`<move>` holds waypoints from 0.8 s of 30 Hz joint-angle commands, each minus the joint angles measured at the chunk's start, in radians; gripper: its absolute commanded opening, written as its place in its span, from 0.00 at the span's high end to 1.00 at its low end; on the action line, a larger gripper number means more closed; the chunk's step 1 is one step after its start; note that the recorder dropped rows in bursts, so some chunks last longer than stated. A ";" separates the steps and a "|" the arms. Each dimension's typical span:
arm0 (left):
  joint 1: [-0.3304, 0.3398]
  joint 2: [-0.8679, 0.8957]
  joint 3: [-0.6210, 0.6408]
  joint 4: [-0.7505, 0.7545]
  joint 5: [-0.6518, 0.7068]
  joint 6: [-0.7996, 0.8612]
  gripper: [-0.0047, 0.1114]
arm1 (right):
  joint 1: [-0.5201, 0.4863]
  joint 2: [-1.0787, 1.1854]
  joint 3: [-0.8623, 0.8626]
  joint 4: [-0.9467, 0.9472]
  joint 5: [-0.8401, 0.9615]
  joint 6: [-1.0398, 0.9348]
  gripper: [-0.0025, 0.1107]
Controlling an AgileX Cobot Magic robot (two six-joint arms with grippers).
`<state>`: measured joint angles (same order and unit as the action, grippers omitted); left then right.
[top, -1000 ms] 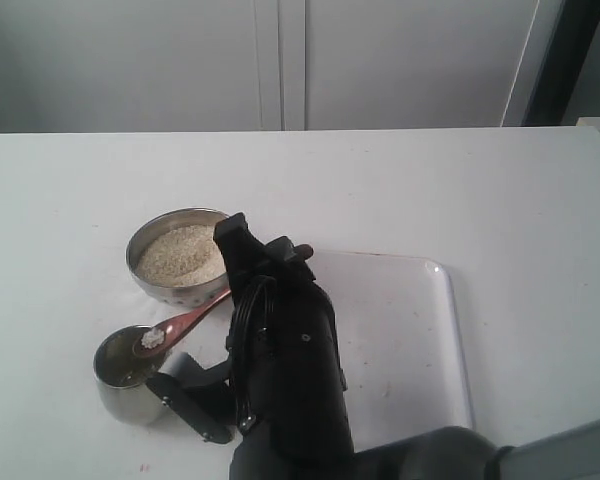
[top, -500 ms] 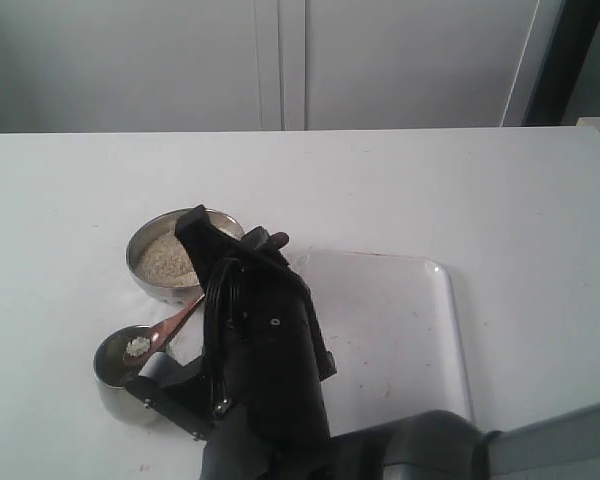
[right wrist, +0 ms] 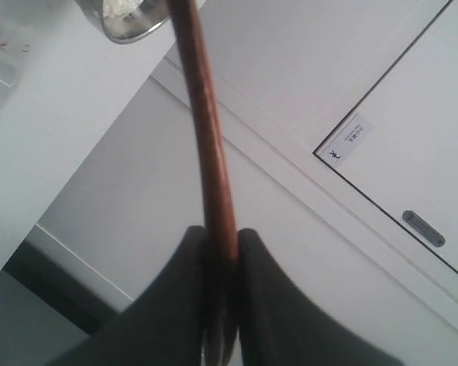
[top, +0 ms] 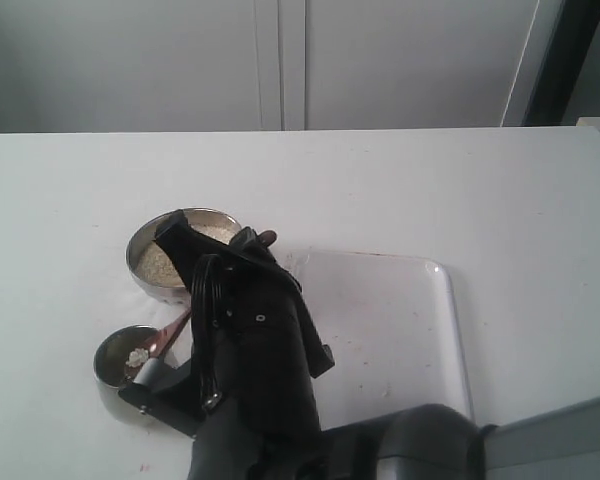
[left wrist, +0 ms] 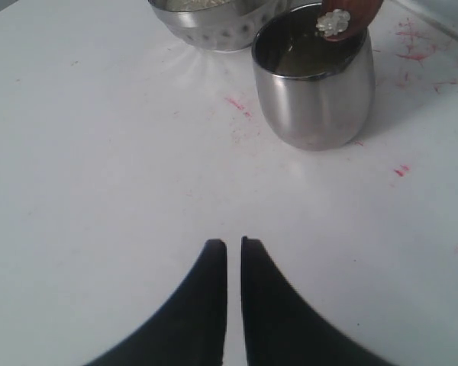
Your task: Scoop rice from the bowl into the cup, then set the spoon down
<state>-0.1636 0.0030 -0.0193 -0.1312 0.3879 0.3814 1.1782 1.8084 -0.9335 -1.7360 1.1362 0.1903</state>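
The steel cup [top: 113,365] stands at the front left, with the dimpled steel bowl [top: 137,262] of rice [top: 158,266] just behind it. My right gripper [right wrist: 221,245] is shut on the handle of the reddish-brown spoon [top: 172,333]; in the exterior view its fingers are hidden by the arm. The tilted scoop [left wrist: 353,11] hangs over the cup's [left wrist: 313,95] mouth at its far rim, with a small clump of rice [left wrist: 333,24] clinging to it. My left gripper [left wrist: 233,244] is slightly open and holds nothing. It sits well above the table, off to the left of the cup.
A clear tray [top: 420,330] lies to the right of the bowl [left wrist: 214,30], partly under my right arm [top: 255,370]. Red specks [left wrist: 240,107] mark the white table round the cup. White cabinet doors stand behind the table.
My right arm has swung left and rolled, covering more of the bowl. The scoop has dropped from above the cup's rim into its mouth, with the handle now steeper.
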 commanded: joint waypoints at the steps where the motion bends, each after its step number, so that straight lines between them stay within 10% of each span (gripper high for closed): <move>1: -0.005 -0.003 0.007 -0.009 0.025 0.000 0.84 | -0.003 -0.012 -0.041 -0.008 0.008 -0.038 0.98; 24: -0.005 -0.003 0.007 -0.009 0.025 0.000 0.84 | -0.040 -0.012 -0.056 -0.008 -0.055 -0.262 0.98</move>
<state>-0.1636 0.0030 -0.0193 -0.1312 0.3879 0.3814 1.1461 1.8084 -0.9847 -1.7360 1.0798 -0.0493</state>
